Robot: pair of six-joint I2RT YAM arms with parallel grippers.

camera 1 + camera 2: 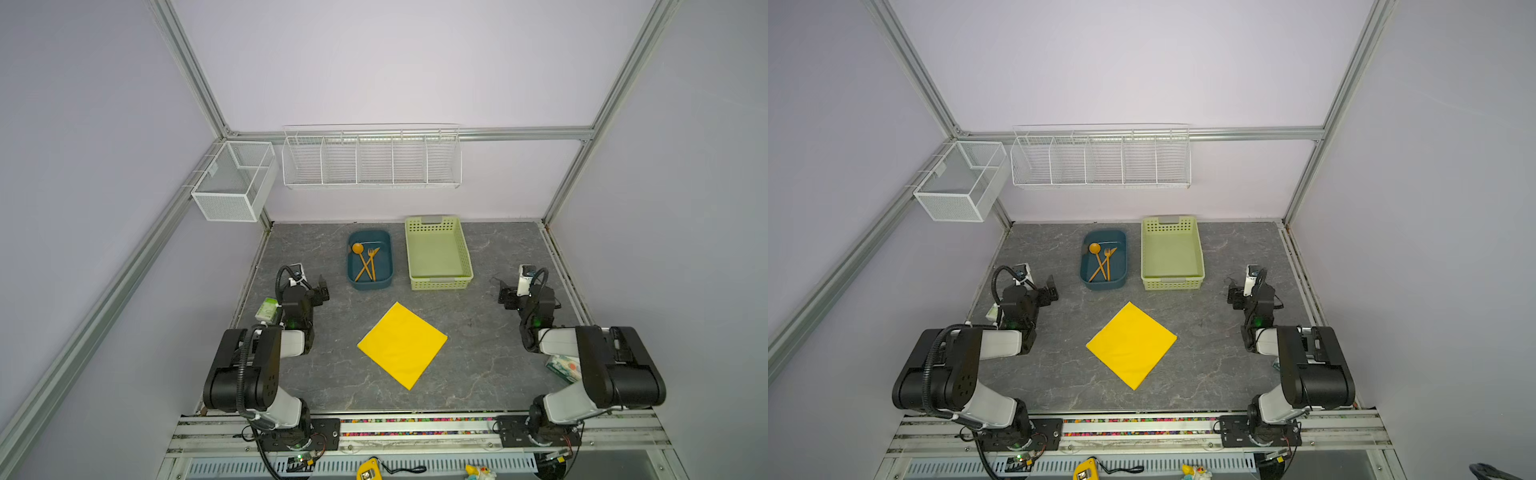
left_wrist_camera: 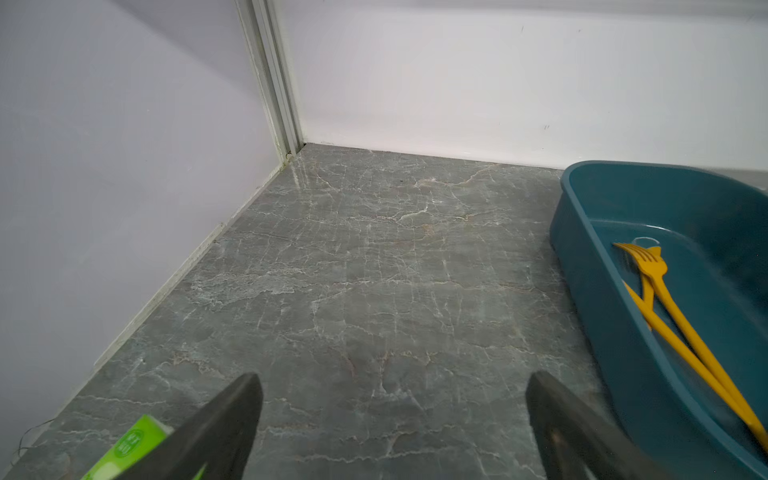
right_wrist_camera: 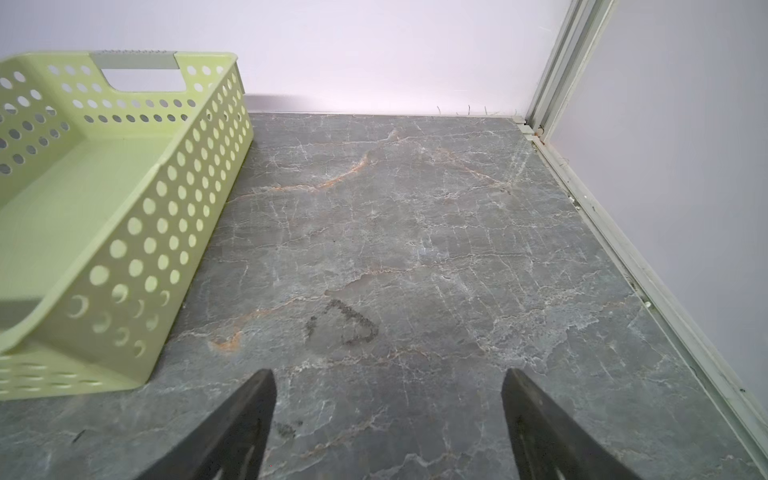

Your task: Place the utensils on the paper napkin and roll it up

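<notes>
Yellow napkin (image 1: 402, 345) lies bare mid-tabletop (image 1: 478, 332), utensils (image 1: 365, 266) untouched in the far-edge bin (image 1: 370, 285), left pincer (image 2: 395, 376) and right pincer (image 3: 388, 371) released.

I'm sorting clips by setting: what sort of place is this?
Probably a robot lab test cell: left arm and right arm mounted on a rail, bare walls on an aluminium frame, and a yellow napkin staged near a tub of utensils.
</notes>
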